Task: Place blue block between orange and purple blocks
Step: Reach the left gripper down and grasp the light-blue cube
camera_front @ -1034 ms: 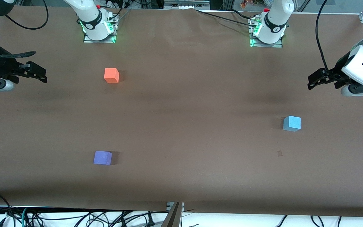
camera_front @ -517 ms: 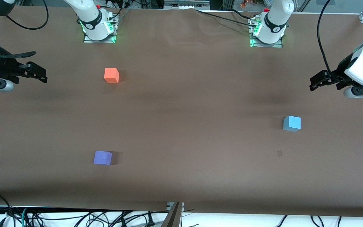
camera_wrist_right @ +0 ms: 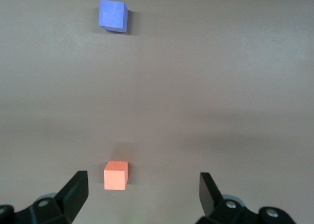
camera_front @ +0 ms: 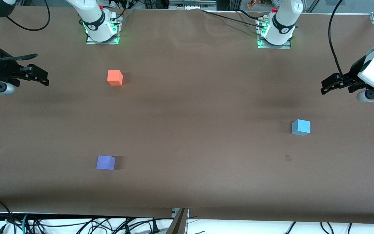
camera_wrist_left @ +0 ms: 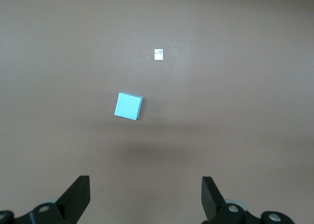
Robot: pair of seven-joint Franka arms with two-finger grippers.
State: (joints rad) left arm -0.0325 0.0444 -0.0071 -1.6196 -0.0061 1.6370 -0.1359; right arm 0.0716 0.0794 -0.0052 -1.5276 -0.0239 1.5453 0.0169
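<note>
This is looking like a robotics lab: two white arm bases (camera_front: 101, 27) are glowing green on metal plates bolted at the edge of a table (camera_front: 190, 107) that is wearing a plain brown cover. Black cables (camera_front: 76, 224) are trailing in tangles along the near edge, and metal framing (camera_front: 192, 4) is showing past the bases.

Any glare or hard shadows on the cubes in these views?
Front view: no glare; purple block and orange block cast short dark shadows toward the left arm's end. Left wrist view: blue block evenly lit, a soft broad shadow on the table beside it. Right wrist view: flat, slightly washed out.
</note>
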